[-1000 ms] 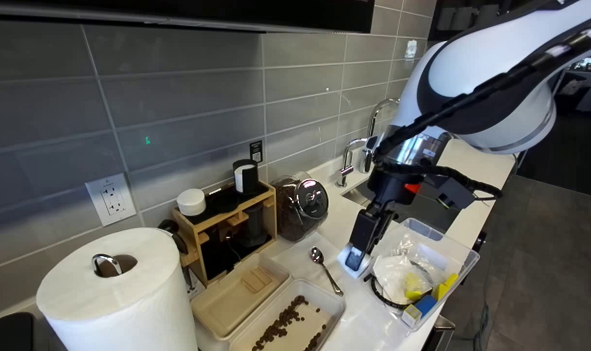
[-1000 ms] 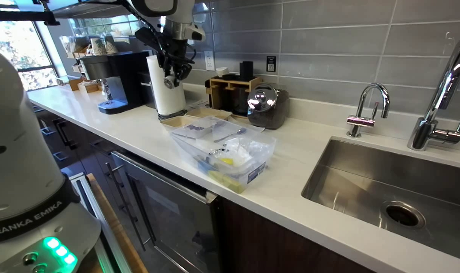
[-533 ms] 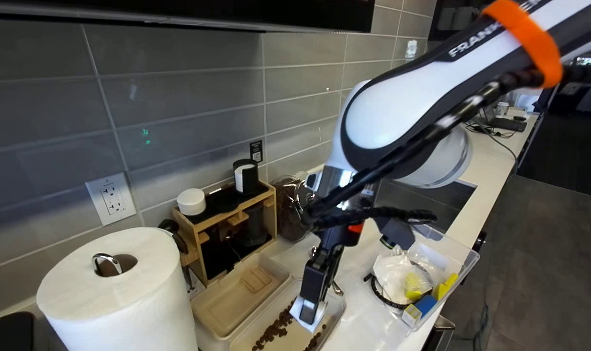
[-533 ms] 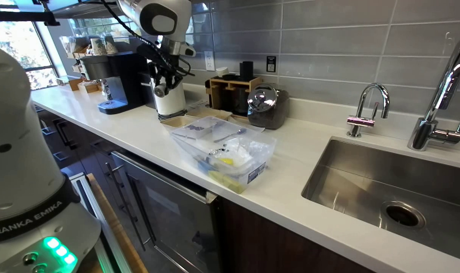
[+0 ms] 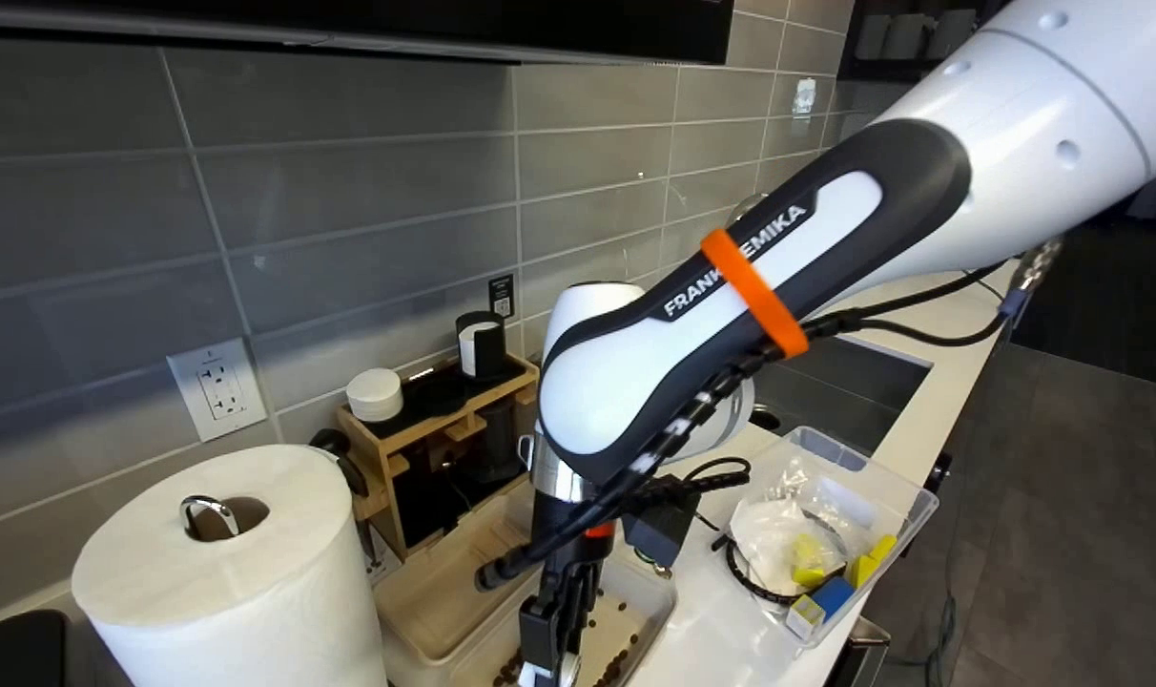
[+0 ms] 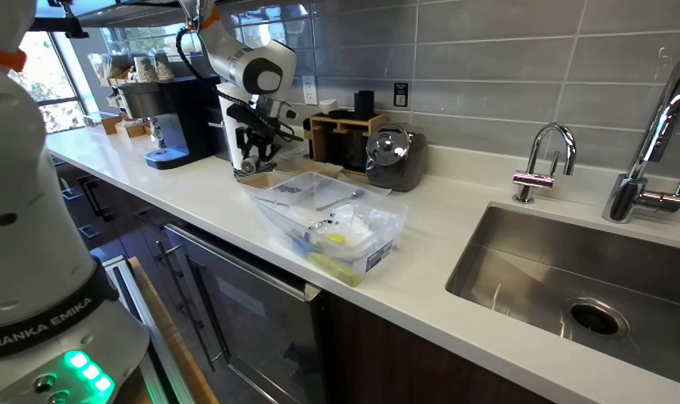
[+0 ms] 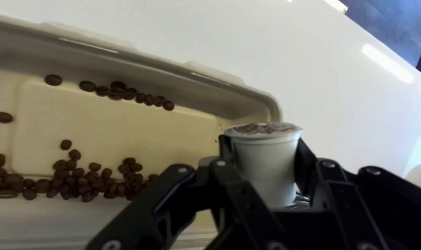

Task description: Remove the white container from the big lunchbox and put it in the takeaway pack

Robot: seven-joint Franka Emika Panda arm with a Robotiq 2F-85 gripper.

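Kitchen area: steel sink [image 6: 514,286], chrome taps [image 6: 533,179], coffee machine [image 6: 191,120], tiled wall [image 6: 486,64].

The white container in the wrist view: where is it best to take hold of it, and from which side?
I would grip the white container by its side wall, below the rim, from two opposite sides, as the gripper holds it. The rim stands out wider than the round wall, so it may help against slipping.
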